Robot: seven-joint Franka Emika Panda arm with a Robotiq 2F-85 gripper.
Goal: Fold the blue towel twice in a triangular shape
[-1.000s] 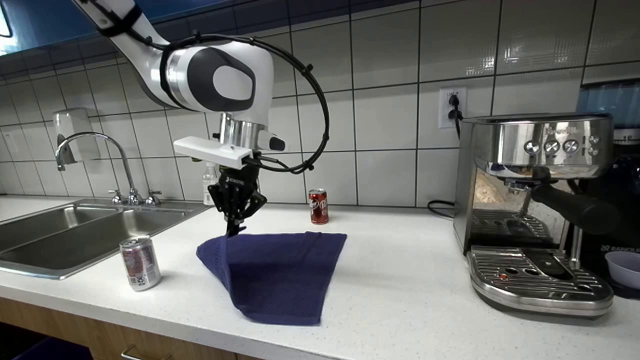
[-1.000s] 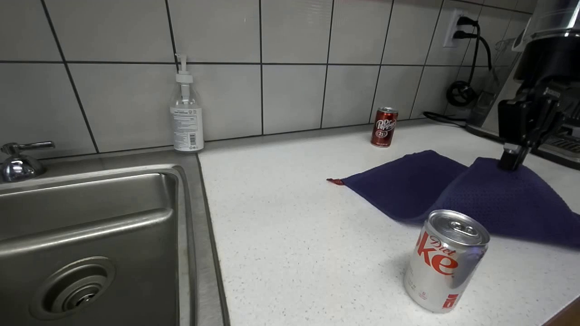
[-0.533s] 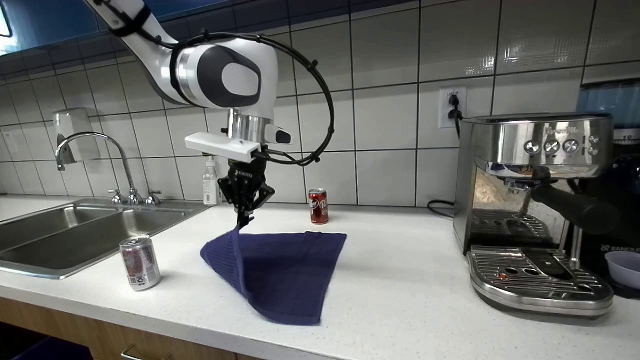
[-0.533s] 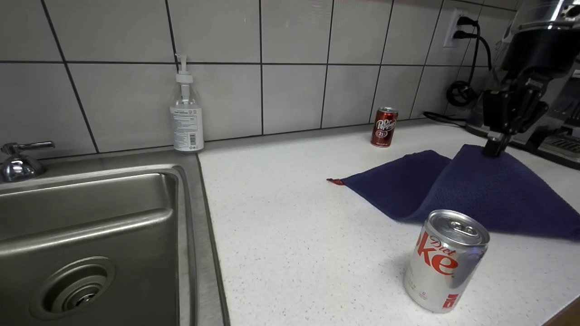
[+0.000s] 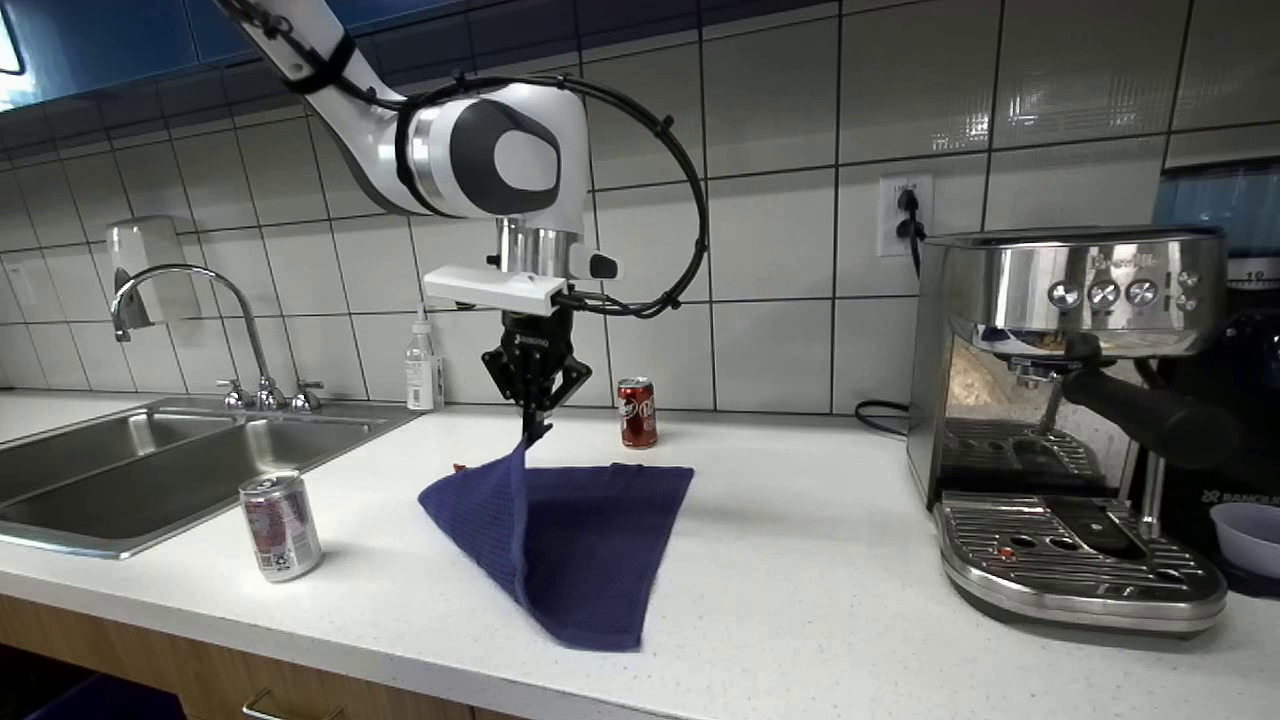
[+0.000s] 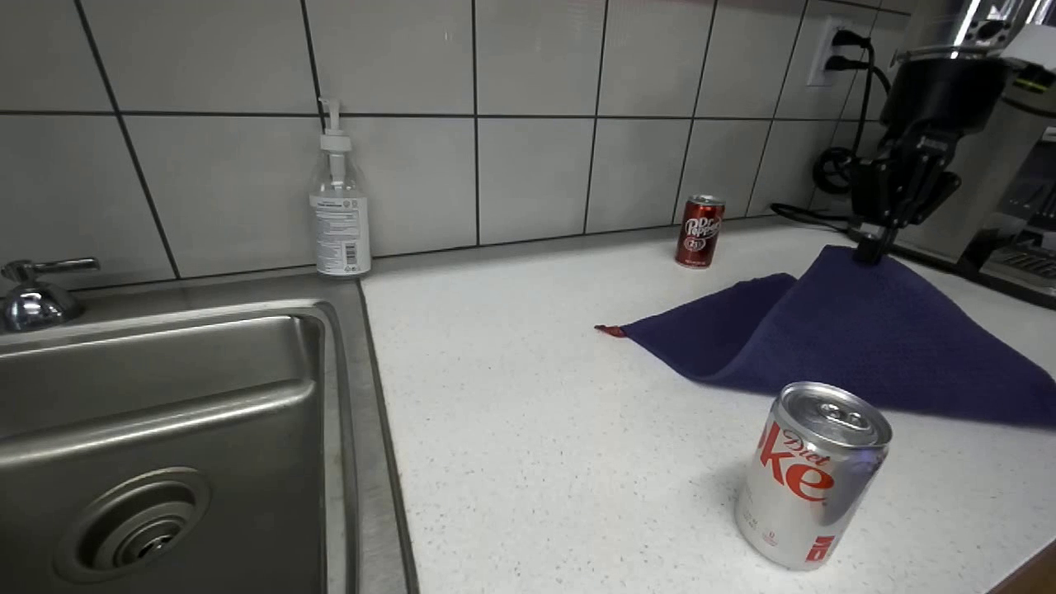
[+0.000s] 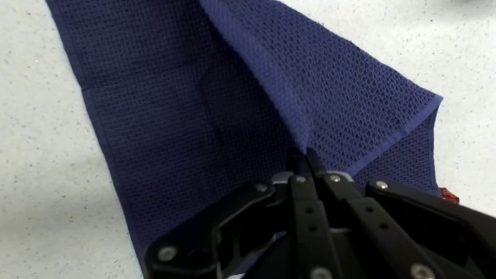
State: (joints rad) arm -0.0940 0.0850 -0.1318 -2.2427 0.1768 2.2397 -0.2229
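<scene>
- Claw [image 7: 306, 157]: clenched, grasping a pinch of the blue towel [image 5: 600, 560]. In the wrist view its jaws stand together on the end of a raised ridge of cloth.
- Arm [image 5: 500, 160]: reaches in from eleven o'clock of the claw in an exterior view; the claw hangs below it, aimed at six o'clock.
- Blue towel, location: on the speckled white bench [image 5: 800, 600], partly lifted. The pinched part rises to a peak at the claw; the rest lies on the bench.
- Blue towel, fold: in the wrist view the ridge runs from the claw toward eleven o'clock. A flap spreads from it, with a corner at two o'clock from the claw; a lower layer shows beyond the flap's edge.
- Red tag [image 6: 610, 331]: at the towel's nine o'clock corner in an exterior view.
- Silver can [image 5: 281, 527]: upright on the bench, at nine o'clock from the towel in an exterior view, apart from it.
- Red can [image 5: 637, 412]: upright in both exterior views, near the tiled wall [image 5: 770, 240]; at one o'clock from the towel in an exterior view.
- Pump bottle [image 6: 340, 235]: upright by the wall, between one and two o'clock from the sink [image 6: 165, 355] in an exterior view.
- Coffee machine [image 5: 1080, 265]: between two and three o'clock from the towel in an exterior view, well apart.
</scene>
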